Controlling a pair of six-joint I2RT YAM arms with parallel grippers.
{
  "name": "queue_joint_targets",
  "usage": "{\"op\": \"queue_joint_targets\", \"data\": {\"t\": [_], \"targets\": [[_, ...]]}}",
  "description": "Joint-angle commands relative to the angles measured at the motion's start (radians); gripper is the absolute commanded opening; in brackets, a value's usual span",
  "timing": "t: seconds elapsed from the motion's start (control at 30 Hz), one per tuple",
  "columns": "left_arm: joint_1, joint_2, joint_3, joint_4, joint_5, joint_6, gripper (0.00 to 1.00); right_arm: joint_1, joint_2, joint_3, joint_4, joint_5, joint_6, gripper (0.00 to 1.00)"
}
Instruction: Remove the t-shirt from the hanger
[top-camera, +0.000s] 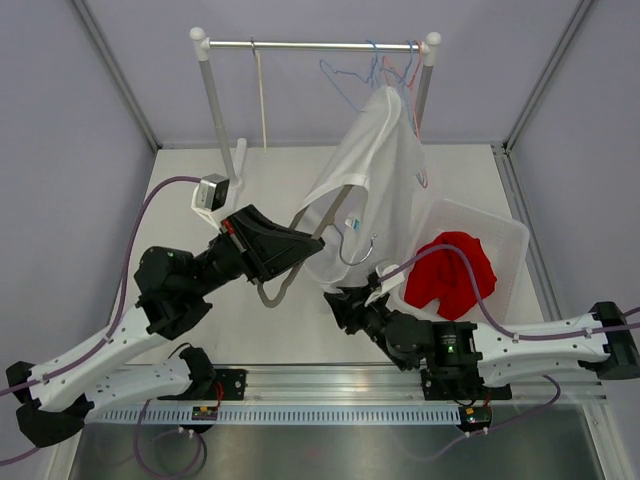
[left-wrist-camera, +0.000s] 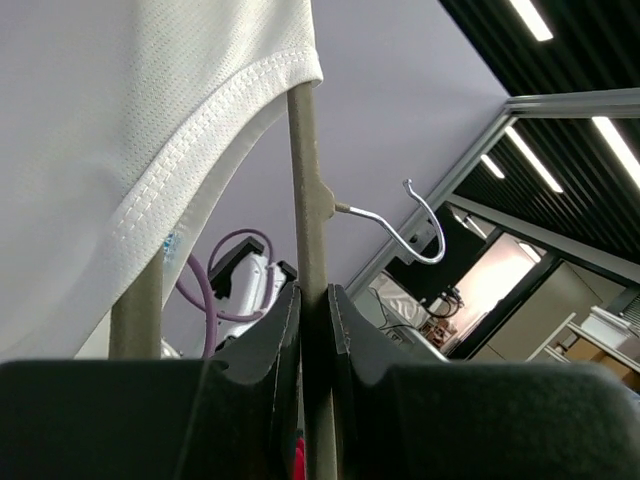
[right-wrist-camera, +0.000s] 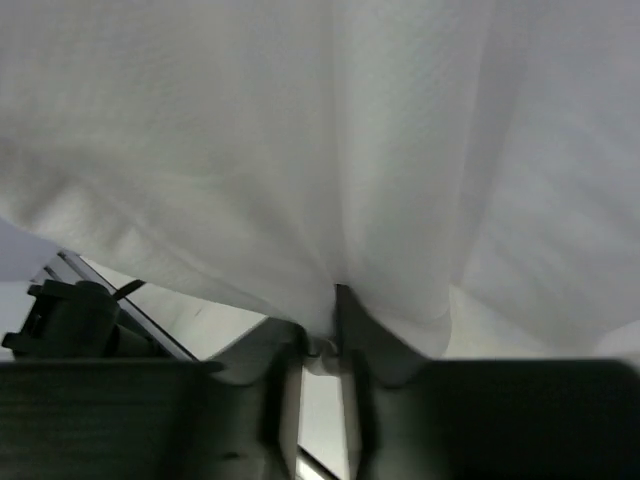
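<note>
One container: a white translucent plastic bin (top-camera: 515, 240) at centre right of the top view. It holds a crumpled red garment (top-camera: 455, 270) and I see nothing else in it.

The white mesh t-shirt (top-camera: 375, 150) hangs in a long drape from upper right, close to the right post of the metal clothes rail (top-camera: 320, 44), down to frame centre above the pale bench (top-camera: 260, 190). I can't tell what holds its top end up there. The fabric is thin and slightly see-through with a double-stitched edge. That edge fills the upper left of the left wrist view (left-wrist-camera: 120, 120).

The shirt is still partly on the beige plastic hanger (top-camera: 268, 297). In the left wrist view, its stitched edge sits over the top of the hanger's bar (left-wrist-camera: 305, 200). The hanger's metal hook (left-wrist-camera: 437, 225) sticks out bare toward centre right.

The left fingers (top-camera: 300, 248) are clenched on that hanger bar, which stands pinched between them (left-wrist-camera: 290, 320).

The right fingers (top-camera: 340, 300) are at lower centre, just left of the bin. In the right wrist view they grasp a gathered fold of the t-shirt (right-wrist-camera: 320, 130), and the cloth funnels down into the narrow gap between them (right-wrist-camera: 352, 335).

Blue and red wire hangers (top-camera: 385, 65) bunch at the rail's right end.
</note>
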Motion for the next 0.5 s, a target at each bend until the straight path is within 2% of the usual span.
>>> {"op": "queue_joint_targets", "data": {"t": [0.0,0.03,0.07,0.2,0.47], "targets": [[-0.008,-0.045,-0.044,0.136,0.022,-0.002,0.0,0.001,-0.074,0.024,-0.062,0.027,-0.049,0.44],[-0.009,-0.048,-0.056,0.14,0.023,-0.008,0.0,0.001,-0.086,0.032,-0.088,0.013,-0.058,0.58],[-0.011,-0.048,-0.068,0.142,0.026,-0.01,0.0,0.001,-0.111,0.056,-0.108,0.001,-0.084,0.78],[-0.021,-0.05,-0.078,0.137,0.052,-0.003,0.0,-0.007,-0.152,0.135,-0.227,0.014,-0.185,0.99],[-0.049,-0.058,-0.087,0.119,0.089,-0.008,0.0,-0.152,-0.316,0.11,-0.109,-0.05,-0.376,0.99]]}}
